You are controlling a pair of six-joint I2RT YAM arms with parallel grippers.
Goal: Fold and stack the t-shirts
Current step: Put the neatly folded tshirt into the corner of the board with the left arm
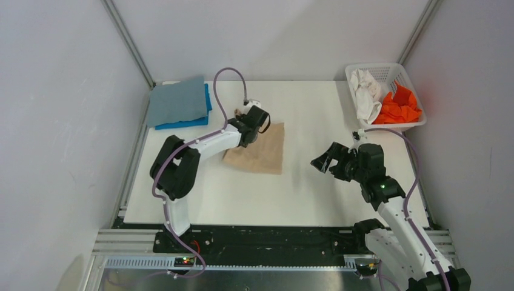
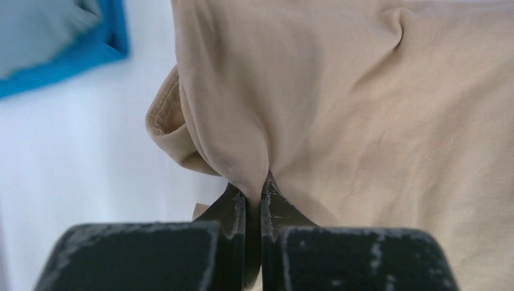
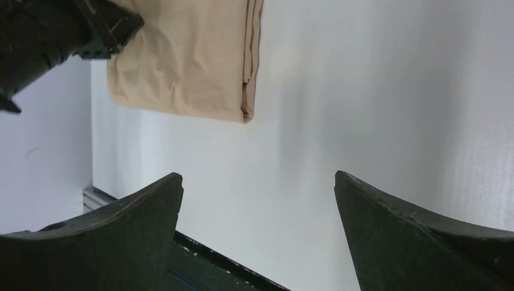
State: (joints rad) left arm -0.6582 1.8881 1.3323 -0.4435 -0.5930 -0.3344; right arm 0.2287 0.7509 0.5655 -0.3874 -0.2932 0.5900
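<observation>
Our left arm rises from its base at the near edge, doubles back at a dark elbow and sends its forearm out across the bench (image 1: 315, 109) toward the far right. Its wrist ends over the far left corner of the tan shirt (image 1: 262, 151). The left claw (image 2: 253, 188) is clenched. In the wrist view we see its two dark fingers pressed together, with a ridge of tan cloth pinched between their tips. The cloth puckers up into the grip, and a rolled hem curls just to the left of it. The rest of that shirt lies folded flat on the bench, spreading away from the claw toward the near right.

Our right arm climbs from its base at the near right corner and bends its wrist leftward. The right claw (image 3: 257, 179) is spread wide and grips nothing. Between its fingers we see only bare bench. It points toward the tan shirt but stays well apart from it, and the shirt's folded right edge shows in the far part of its wrist view.

The grey-blue shirt (image 1: 179, 100) lies folded on top of the bright blue shirt (image 1: 182, 125) at the far left corner of the bench, near the left claw but not touching it. The white shirt (image 1: 367, 91) and the orange shirt (image 1: 400, 108) sit crumpled side by side in the white basket (image 1: 388, 65) at the far right corner.
</observation>
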